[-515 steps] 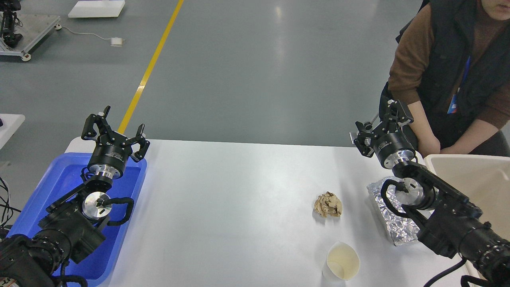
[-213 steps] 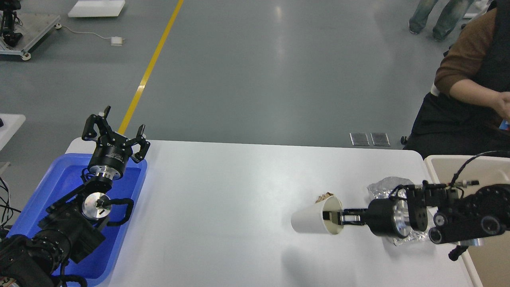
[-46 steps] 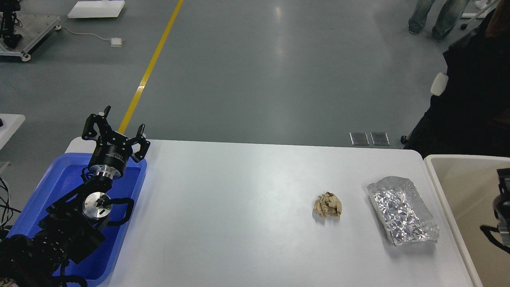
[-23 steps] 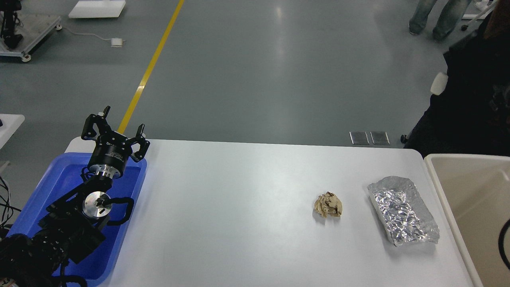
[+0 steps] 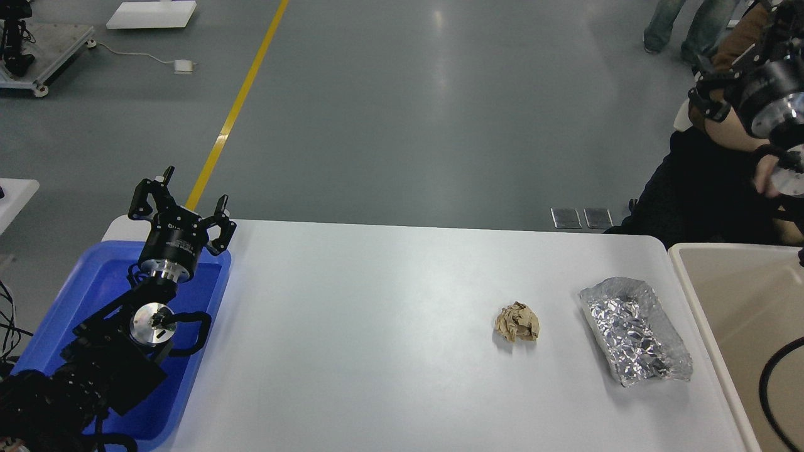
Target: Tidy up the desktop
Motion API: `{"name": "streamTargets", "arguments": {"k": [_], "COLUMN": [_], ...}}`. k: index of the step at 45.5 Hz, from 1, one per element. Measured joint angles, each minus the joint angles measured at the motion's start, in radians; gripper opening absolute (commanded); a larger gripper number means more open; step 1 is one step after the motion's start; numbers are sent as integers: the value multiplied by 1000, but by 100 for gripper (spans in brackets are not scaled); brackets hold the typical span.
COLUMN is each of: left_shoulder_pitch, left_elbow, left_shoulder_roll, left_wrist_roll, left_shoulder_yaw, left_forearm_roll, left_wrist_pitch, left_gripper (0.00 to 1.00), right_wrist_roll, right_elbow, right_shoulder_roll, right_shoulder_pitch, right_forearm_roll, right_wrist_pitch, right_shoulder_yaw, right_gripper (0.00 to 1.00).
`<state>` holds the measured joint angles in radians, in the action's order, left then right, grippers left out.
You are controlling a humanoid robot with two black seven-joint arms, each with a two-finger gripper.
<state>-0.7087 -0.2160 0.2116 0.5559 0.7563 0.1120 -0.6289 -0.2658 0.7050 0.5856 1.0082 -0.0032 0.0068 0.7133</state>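
The white desktop (image 5: 377, 326) holds a crumpled brown paper ball (image 5: 517, 322) right of centre and a crinkled silver foil wrapper (image 5: 634, 331) near its right edge. My left gripper (image 5: 179, 204) is open and empty, raised over the far end of the blue tray (image 5: 69, 289). My right gripper (image 5: 738, 56) is high at the top right, far above and behind the beige bin (image 5: 681, 251). Its fingers are spread and nothing shows between them. It is partly cut off by the view's edge.
A person in dark clothes (image 5: 691, 188) sits behind the table's far right corner, close to my right arm. A black cable (image 5: 769, 376) loops over the beige bin. A yellow floor line (image 5: 239, 107) runs beyond the table.
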Motion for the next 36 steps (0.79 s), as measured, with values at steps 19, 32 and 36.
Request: {"name": "streamTargets", "arguments": {"k": [19,32,36], "left_shoulder_pitch": [0,0,0], "left_elbow": [0,0,0], "left_shoulder_roll": [0,0,0], "left_wrist_roll": [0,0,0], "left_shoulder_yaw": [0,0,0], "left_forearm_roll": [0,0,0], "left_wrist_pitch": [0,0,0], "left_gripper": [100,100,100], "right_wrist_roll": [-226,-255,-259], "right_elbow": [92,99,99], "right_shoulder_roll": [-161,-243,-254], "right_shoulder_pitch": [-279,-381,-394], "right_forearm_roll": [-81,-97,-99], "right_wrist_pitch": [16,17,17], "right_shoulder_yaw": [74,88,90], "right_gripper": [100,100,100]}}
